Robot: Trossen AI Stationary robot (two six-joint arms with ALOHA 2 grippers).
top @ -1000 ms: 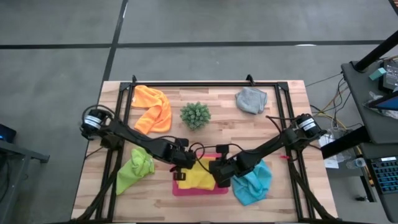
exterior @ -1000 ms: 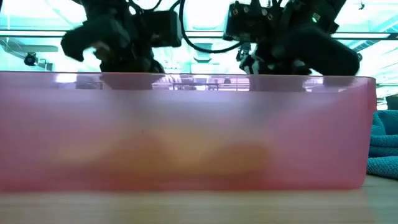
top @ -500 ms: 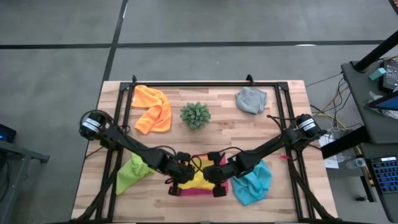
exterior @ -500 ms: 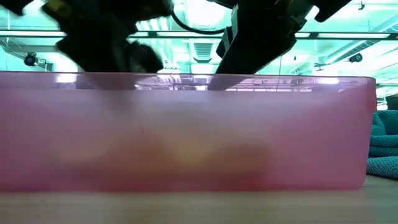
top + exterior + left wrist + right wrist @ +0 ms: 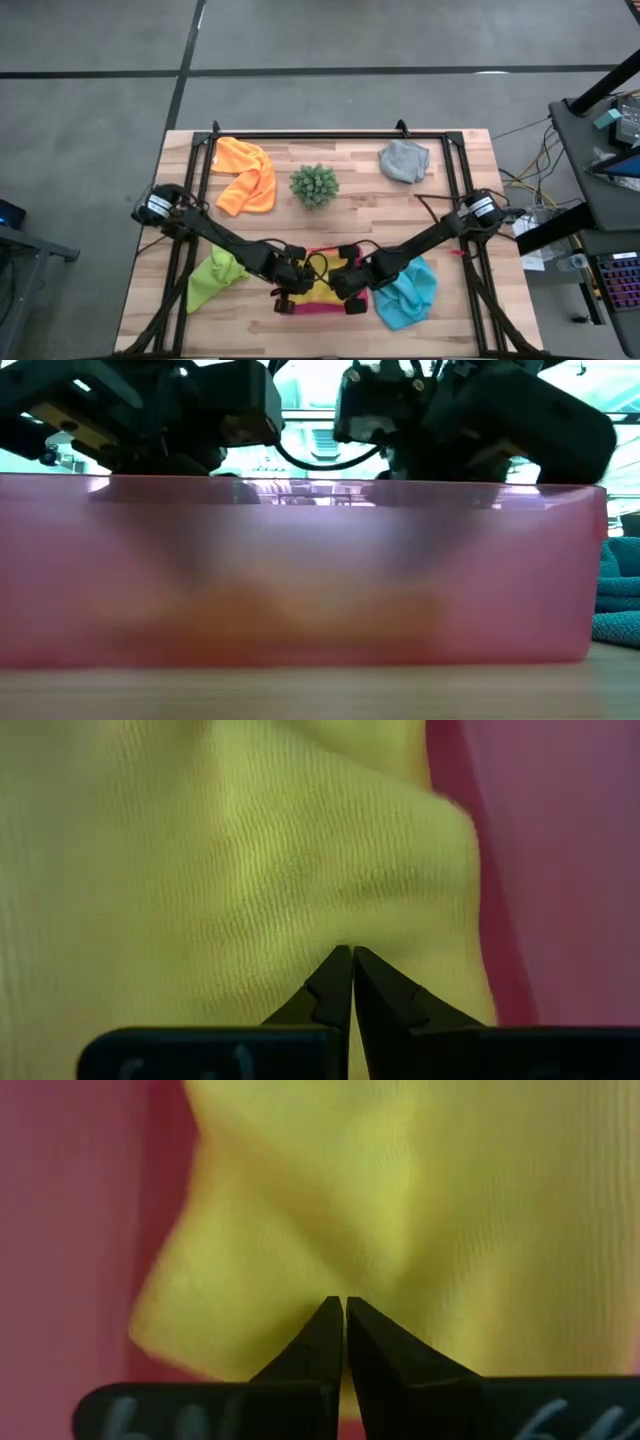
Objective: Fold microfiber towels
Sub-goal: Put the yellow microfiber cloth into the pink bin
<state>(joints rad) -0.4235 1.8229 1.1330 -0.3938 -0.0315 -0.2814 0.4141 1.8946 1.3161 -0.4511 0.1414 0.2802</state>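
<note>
Yellow towel (image 5: 322, 279) is lying on the pink tray (image 5: 318, 309), and the tray is sitting at the near edge of the wooden counter (image 5: 350, 165). You are working both arms down over this tray.

Your left gripper (image 5: 351, 958) is closed and empty over the yellow towel on its left side. Its fingers (image 5: 325, 982) are squeezing tight together, with the cloth lying under their tips. Your right gripper (image 5: 343, 1306) is closed and empty over the same towel on its right side. Those fingers (image 5: 318, 1332) are squeezing tight too, and the cloth is lying under them. In the view from above, the two grippers are sitting close together over the tray, one at each side of the towel.

From the low camera, you are seeing the tray's pink wall, with both dark arms hanging behind it.

Beside the tray on the left, the lime green towel (image 5: 212, 278) is lying crumpled. Touching the tray on the right, the light blue towel (image 5: 408, 293) is lying in a heap. Far behind the tray, the spiky green plant (image 5: 314, 185) is standing. The orange towel (image 5: 245, 173) is lying behind the tray to the left, and the grey towel (image 5: 403, 160) is lying behind it to the right.
</note>
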